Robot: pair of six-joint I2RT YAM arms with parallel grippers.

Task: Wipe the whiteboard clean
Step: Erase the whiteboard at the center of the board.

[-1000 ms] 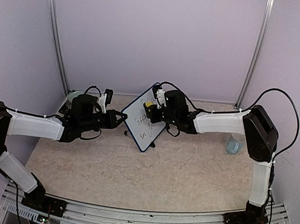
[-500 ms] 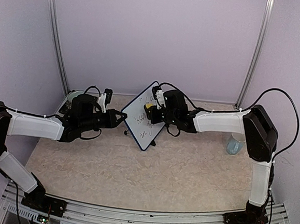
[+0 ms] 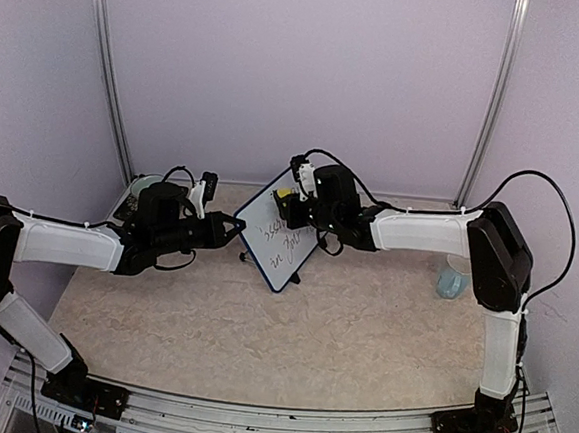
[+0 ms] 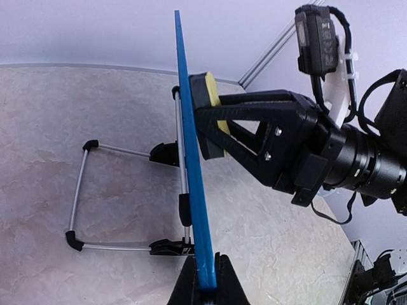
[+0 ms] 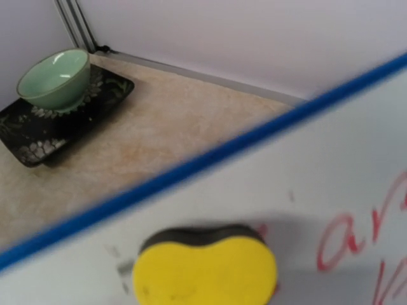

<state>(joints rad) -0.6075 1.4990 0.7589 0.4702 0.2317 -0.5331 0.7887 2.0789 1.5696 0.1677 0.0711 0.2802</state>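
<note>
The whiteboard (image 3: pixel 277 244) stands tilted mid-table, its white face bearing dark writing in the top view and red strokes (image 5: pixel 356 235) in the right wrist view. My left gripper (image 3: pixel 238 225) is shut on the left edge of the board's blue frame (image 4: pixel 191 159); its fingers (image 4: pixel 236 289) clamp that frame from both sides. My right gripper (image 3: pixel 289 202) is shut on a yellow sponge (image 5: pixel 205 267) with a dark pad. The sponge (image 4: pixel 206 111) presses flat against the board's face near the upper corner. In the right wrist view the sponge hides the fingers.
A green bowl (image 5: pixel 54 77) rests on a dark patterned tray (image 5: pixel 25 143) at the back left corner. A pale blue cup (image 3: pixel 453 280) stands at the right under the right arm's elbow. The board's wire stand (image 4: pixel 82 190) with black feet reaches out behind it.
My right gripper has slid the sponge up and slightly left over the board's face toward its top corner. The left gripper and the board have stayed in place.
</note>
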